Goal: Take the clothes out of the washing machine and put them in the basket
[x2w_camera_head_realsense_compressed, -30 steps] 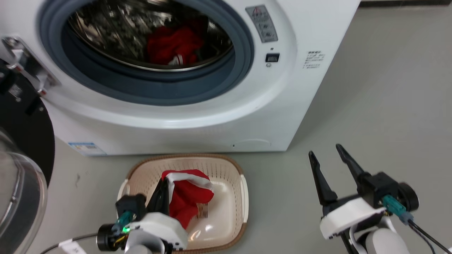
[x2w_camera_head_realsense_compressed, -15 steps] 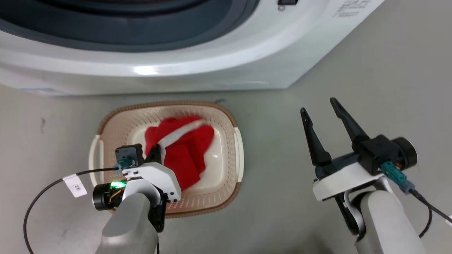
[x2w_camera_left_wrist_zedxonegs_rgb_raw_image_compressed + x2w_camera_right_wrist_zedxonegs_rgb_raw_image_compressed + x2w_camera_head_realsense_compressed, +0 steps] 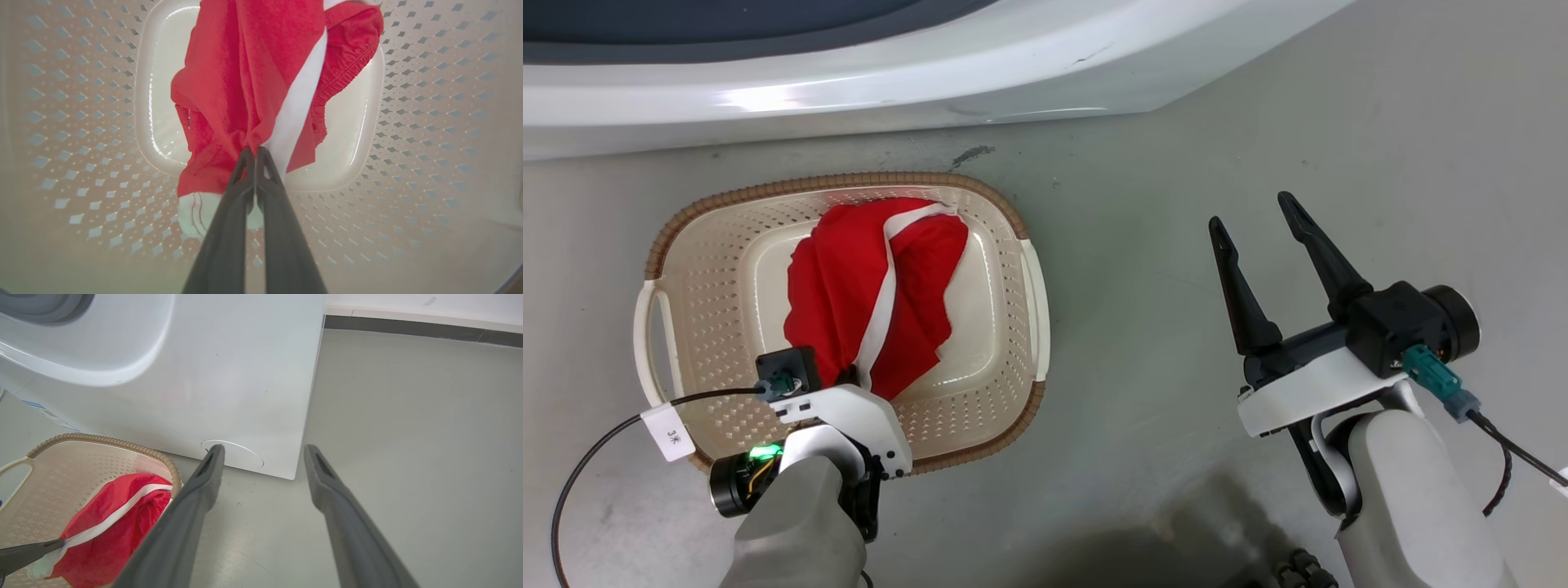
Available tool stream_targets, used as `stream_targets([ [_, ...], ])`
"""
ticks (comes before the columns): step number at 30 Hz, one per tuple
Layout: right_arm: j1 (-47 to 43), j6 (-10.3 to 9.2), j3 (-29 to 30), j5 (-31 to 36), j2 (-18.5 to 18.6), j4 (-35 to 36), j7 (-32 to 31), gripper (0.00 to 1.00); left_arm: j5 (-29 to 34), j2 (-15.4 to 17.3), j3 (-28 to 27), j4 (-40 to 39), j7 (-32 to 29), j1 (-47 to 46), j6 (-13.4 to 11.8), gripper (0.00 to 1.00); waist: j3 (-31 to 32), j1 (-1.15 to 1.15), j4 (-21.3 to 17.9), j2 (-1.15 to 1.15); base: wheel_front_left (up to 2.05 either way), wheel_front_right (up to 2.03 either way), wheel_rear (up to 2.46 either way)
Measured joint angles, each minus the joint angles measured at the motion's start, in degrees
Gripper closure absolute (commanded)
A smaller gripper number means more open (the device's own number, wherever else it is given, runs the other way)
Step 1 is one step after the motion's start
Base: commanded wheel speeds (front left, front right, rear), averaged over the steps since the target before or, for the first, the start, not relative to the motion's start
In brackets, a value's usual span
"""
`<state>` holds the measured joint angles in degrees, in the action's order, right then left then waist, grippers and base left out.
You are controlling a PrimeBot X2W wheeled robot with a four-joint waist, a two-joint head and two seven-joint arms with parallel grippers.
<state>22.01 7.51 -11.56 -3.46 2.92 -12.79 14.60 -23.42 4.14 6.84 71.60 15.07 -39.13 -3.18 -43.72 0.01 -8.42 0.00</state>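
The left claw (image 3: pixel 255 152) has lowered the red garment (image 3: pixel 845 278) from hanging bunched above the basket (image 3: pixel 849 178) to draping across its bottom, but stays clamped on a gathered edge. Letting go looks next. The right claw (image 3: pixel 1251 209) waits with fingers apart beside the washing machine (image 3: pixel 849 90).

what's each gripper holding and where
Left gripper pinches the clothes at a bunched fold beside the white stripe; right gripper is open and empty.
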Motion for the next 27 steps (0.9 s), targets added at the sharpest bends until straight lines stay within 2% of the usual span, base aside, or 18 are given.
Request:
stream_targets([
  [1,0.08,0.0,0.05,0.11,0.0,-0.25,0.01,0.0,-0.02,0.05,0.07,0.25,0.0,-0.05,0.18,0.33,0.03,0.0,0.05,0.0,0.0,0.0,0.0],
  [2,0.08,0.0,0.12,0.31,0.0,-0.51,0.03,0.0,-0.04,0.12,0.13,0.53,0.0,-0.05,0.45,0.0,0.22,0.0,0.18,0.0,0.0,0.0,0.0],
  [10,-1.55,0.0,0.57,1.72,-0.03,-3.15,0.31,0.0,-0.68,0.02,0.37,0.38,-0.13,1.59,3.41,0.0,6.81,0.0,1.51,0.0,0.0,0.0,0.0],
  [27,-10.74,0.0,3.08,2.24,-0.02,-2.14,-1.6,0.0,5.48,-0.87,-3.03,-25.4,0.01,17.61,3.61,0.0,28.58,-0.02,4.11,0.0,0.0,0.0,0.0],
])
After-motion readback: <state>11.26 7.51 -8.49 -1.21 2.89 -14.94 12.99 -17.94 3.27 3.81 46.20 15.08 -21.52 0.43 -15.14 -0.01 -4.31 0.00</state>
